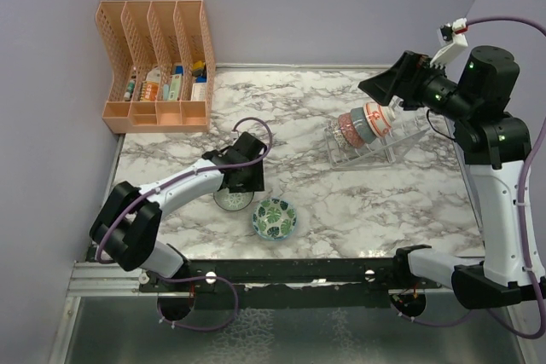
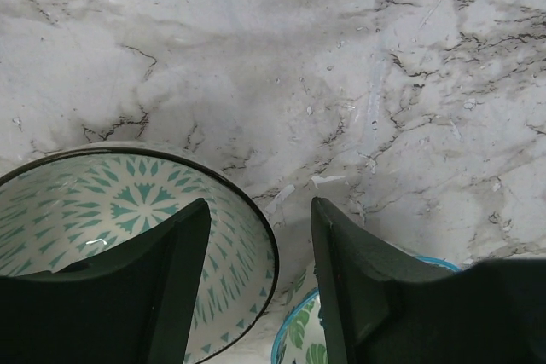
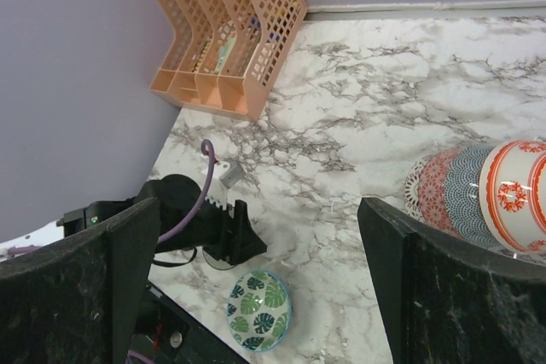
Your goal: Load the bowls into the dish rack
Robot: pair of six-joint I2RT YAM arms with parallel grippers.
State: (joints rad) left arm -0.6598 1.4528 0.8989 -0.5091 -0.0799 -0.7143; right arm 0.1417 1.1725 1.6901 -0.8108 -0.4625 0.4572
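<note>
**Inspector:** State of the left fingers (image 2: 171, 296)?

**Assistant:** Parted, with nothing clamped. They straddle the rim of the green-patterned bowl (image 2: 102, 202). One finger is down inside the bowl and the other is outside it, with a narrow gap showing on either side of the dark rim.

**Inspector:** Where is that bowl?

**Assistant:** Upright on the marble table (image 1: 341, 202), front left, directly under the left wrist. The leaf-print bowl (image 1: 274, 218) sits just beside it on its right, also upright. Whether the two touch cannot be told.

**Inspector:** The right fingers (image 3: 77, 296)?

**Assistant:** Spread wide and holding nothing. They are raised above the rear right of the table, near the dish rack (image 1: 375, 153), well apart from both loose bowls.

**Inspector:** What is in the rack?

**Assistant:** The racked bowls (image 1: 363, 124) stand on edge in a leaning row, packed against one another. The right wrist view shows four of them: one with a fine pattern on white, one red-patterned, one blue-patterned, and one white with orange-red marks at the frame edge. The full count cannot be read from above.

**Inspector:** Anything else?

**Assistant:** An orange file organiser (image 1: 158, 66) in the far left corner against the wall, well apart from both arms.
</note>
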